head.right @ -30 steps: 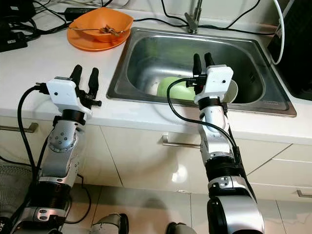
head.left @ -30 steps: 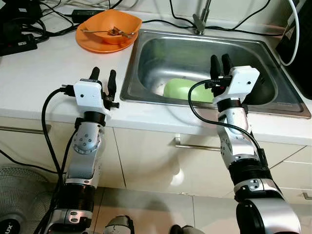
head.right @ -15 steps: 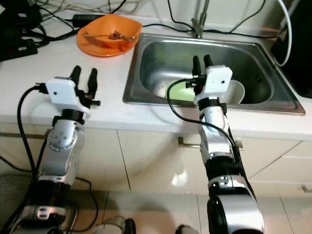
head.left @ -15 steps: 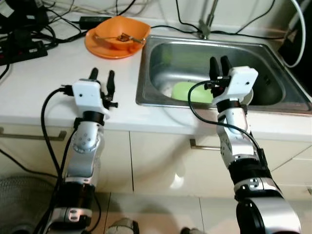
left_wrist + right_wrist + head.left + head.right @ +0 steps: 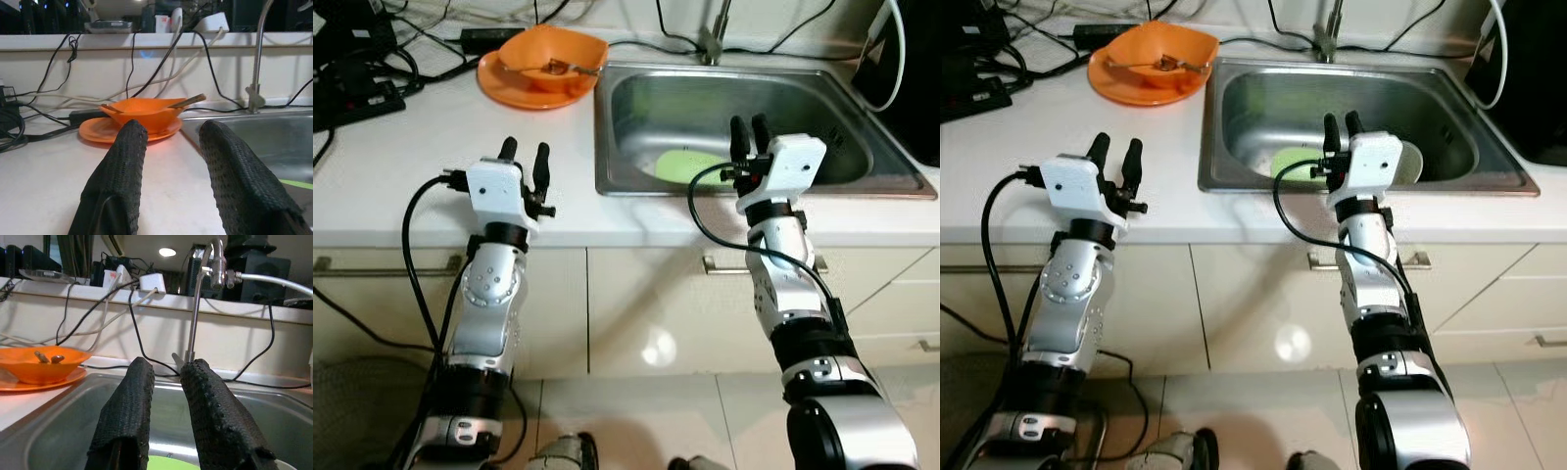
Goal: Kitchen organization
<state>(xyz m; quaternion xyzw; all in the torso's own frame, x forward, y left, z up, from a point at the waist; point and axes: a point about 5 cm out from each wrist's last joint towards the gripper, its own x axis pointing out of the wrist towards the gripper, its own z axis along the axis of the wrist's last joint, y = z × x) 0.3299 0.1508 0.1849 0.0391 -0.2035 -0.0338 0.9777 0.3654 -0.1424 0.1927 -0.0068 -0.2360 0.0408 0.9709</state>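
Left eye view: my left tool and right tool hover parted, gripping nothing. The sink holds a green plate; an orange bowl with utensils sits on the counter.

Bowl on plate left of sink holding dishes

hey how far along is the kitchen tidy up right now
Nothing looks done yet. The orange bowl sits on its orange plate on the counter, and a green plate and white bowl lie in the sink. In hand: nothing; the left gripper and right gripper hover open and empty. All the dishes remain.
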